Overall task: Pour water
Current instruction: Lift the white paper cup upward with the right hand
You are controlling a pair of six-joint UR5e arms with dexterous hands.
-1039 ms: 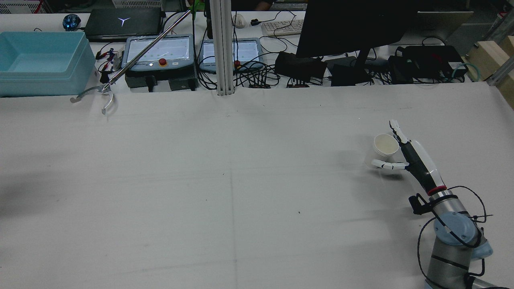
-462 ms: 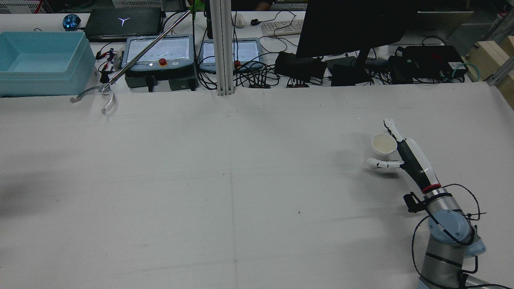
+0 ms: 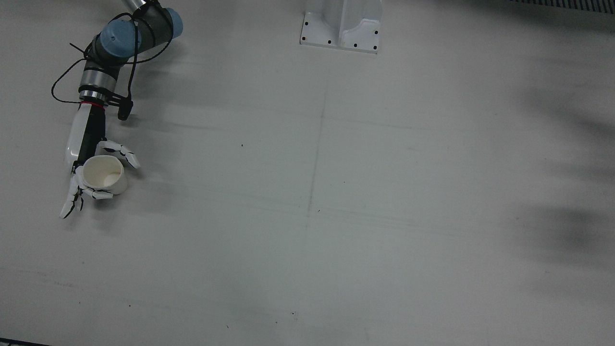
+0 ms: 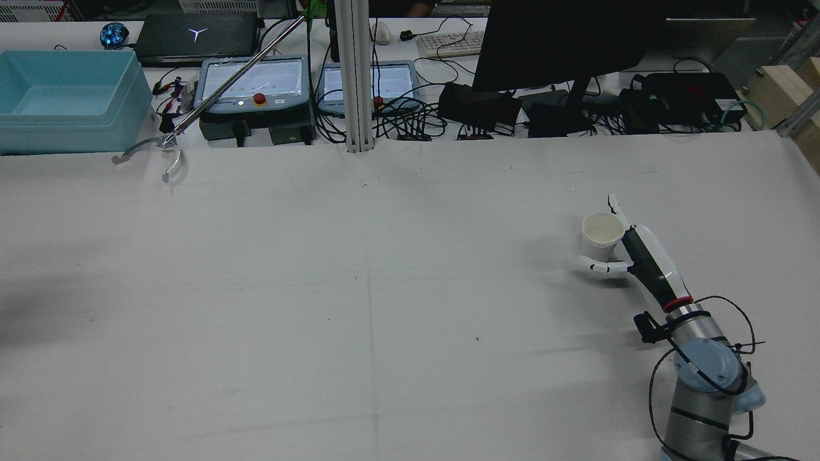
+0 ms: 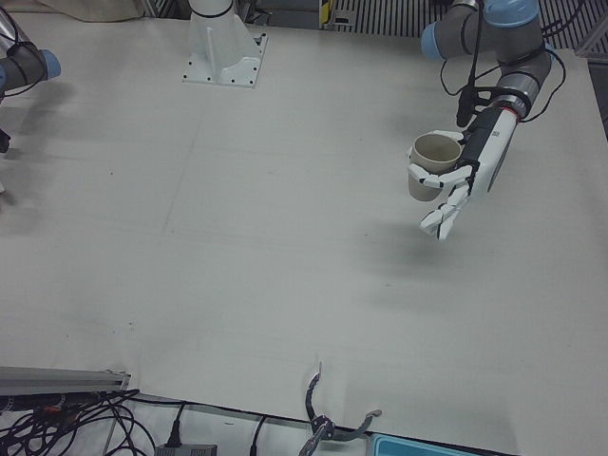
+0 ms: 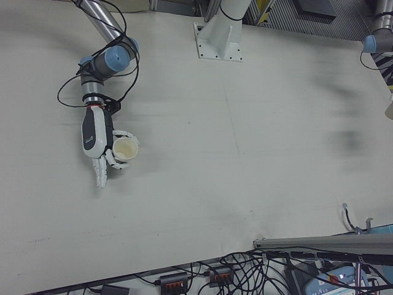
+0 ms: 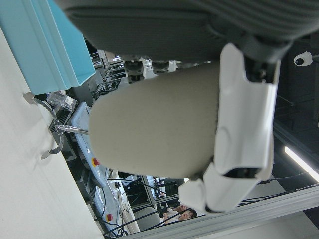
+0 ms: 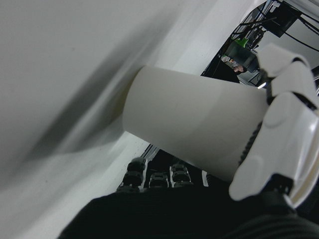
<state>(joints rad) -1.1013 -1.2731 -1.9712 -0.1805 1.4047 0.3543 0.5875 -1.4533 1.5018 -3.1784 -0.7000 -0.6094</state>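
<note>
A paper cup (image 3: 102, 177) is held in the right robot hand (image 3: 79, 154), tucked between thumb and fingers. A second cup (image 5: 429, 173) is gripped the same way in the left robot hand (image 5: 475, 171), up off the desk (image 5: 285, 237). For a clean pour, the rims should be brought close together first and the tilt done slowly, imo.
</note>
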